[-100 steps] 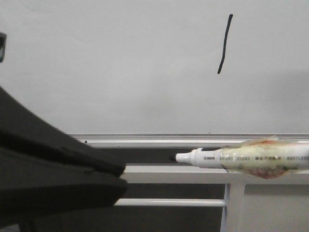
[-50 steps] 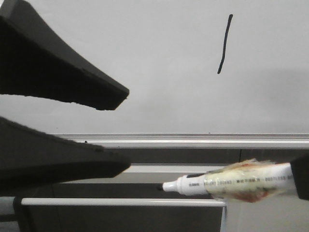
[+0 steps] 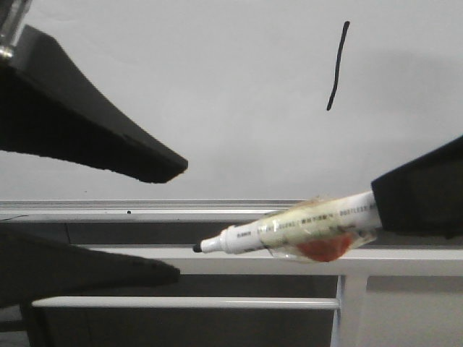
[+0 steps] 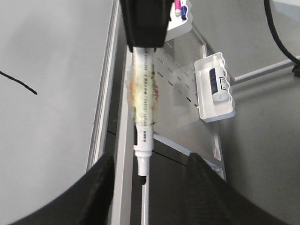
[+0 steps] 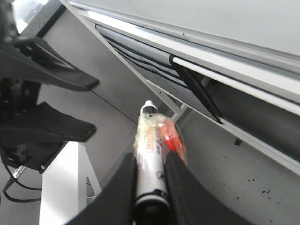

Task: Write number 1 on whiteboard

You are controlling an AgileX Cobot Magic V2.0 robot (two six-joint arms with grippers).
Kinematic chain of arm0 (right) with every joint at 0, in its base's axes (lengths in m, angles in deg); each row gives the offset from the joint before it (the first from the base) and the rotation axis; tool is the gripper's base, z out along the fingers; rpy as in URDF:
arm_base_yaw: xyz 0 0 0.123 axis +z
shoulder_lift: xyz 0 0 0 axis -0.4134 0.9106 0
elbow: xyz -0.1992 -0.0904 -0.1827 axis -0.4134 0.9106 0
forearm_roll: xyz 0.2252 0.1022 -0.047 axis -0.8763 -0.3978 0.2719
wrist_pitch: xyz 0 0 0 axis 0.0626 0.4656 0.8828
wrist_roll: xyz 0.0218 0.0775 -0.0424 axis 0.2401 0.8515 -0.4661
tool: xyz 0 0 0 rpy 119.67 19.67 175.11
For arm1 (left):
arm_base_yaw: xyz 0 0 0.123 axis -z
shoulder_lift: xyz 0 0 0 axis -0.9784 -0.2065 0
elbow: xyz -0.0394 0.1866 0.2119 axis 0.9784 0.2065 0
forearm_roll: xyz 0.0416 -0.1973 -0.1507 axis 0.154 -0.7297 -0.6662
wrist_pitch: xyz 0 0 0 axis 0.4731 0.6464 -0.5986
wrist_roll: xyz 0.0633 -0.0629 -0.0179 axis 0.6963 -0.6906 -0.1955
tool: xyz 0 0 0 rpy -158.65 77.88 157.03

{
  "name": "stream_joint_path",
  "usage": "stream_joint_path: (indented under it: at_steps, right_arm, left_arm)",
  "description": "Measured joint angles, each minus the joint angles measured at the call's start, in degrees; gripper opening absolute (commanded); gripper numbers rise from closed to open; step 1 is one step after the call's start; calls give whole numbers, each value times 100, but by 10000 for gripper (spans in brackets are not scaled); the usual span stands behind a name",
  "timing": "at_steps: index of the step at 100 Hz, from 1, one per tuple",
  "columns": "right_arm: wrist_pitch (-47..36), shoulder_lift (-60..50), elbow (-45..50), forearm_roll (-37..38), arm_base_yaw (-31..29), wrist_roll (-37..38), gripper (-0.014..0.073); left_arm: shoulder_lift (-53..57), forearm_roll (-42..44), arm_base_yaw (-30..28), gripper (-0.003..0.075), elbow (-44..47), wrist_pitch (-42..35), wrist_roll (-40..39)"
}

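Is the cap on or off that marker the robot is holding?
Off. The marker in the right end effector shows its bare dark tip, and no cap is visible on it.

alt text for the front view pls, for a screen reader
The right gripper holds a white marker with its tip pointing left, below the whiteboard, off the surface. A thin black number 1 is on the board at upper right. The left gripper is open at left, holding nothing.
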Motion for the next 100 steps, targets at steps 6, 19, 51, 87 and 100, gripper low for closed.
stream_joint_path:
  at_steps: [6, 19, 51, 87, 100]
  right_arm:
    - [33, 13, -67, -18, 0, 0, -58]
    - [82, 35, -88, -42, 0, 0, -58]
    - [128, 35, -88, -66, 0, 0, -58]
    - [226, 35, -93, -227, 0, 0, -58]
    - [297, 40, -198, -250, 0, 0, -58]
  left_arm:
    - [-82, 10, 0, 323, 0, 0, 0]
    - [-193, 33, 0, 323, -74, 0, 0]
    - [-473, 45, 0, 323, -400, 90, 0]
    - [-548, 107, 0, 323, -654, 269, 0]
    - [-548, 153, 0, 323, -692, 356, 0]
